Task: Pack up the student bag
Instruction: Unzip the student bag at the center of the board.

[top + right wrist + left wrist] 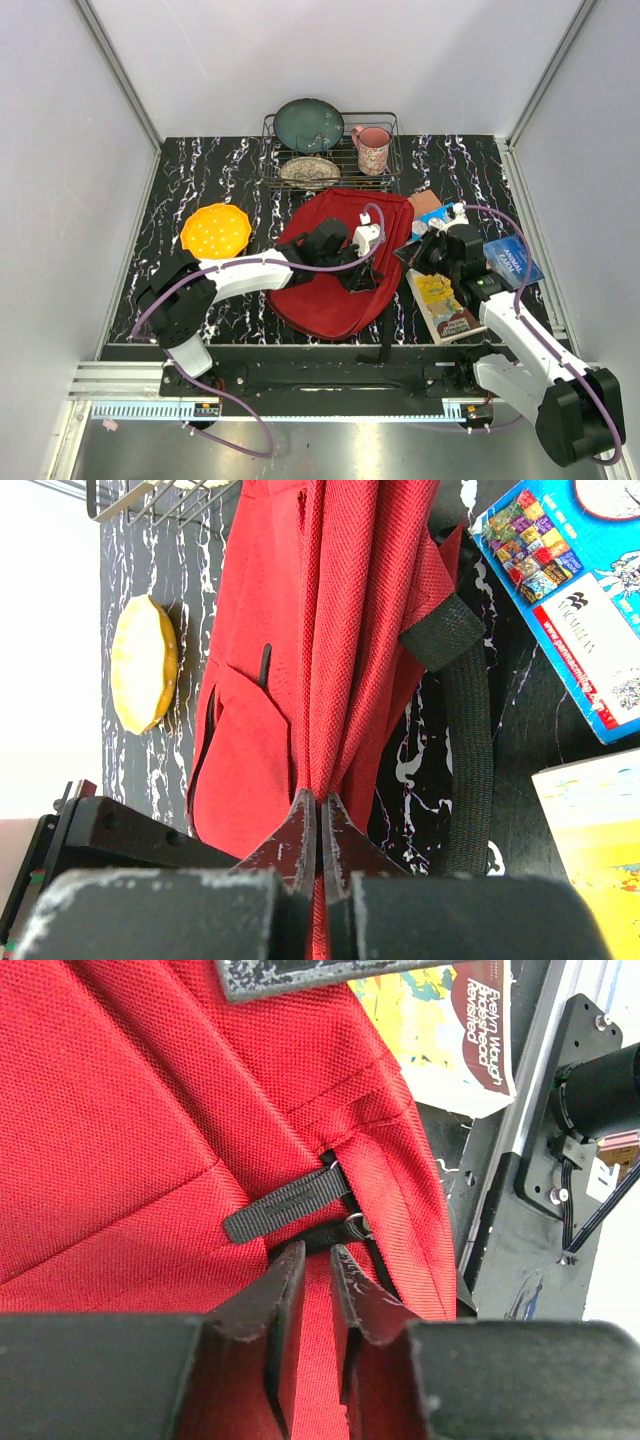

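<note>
Your right gripper (pixel 318 812): clamped on a fold of the student bag (pixel 325 300), fabric stretching ahead of its tips | your left gripper (pixel 317 1265): jaws nearly together over bag fabric, grip unclear; black pull tab (pixel 290 1205) just ahead.

- Bright, even overhead light; only soft shadows on the table (pixel 180 180).
- Near 6 o'clock, my left gripper (pixel 317 1252) and right gripper (pixel 317 798) look soft, out of focus.
- At 9 o'clock, the wall (pixel 40 630) washes out white.
</note>
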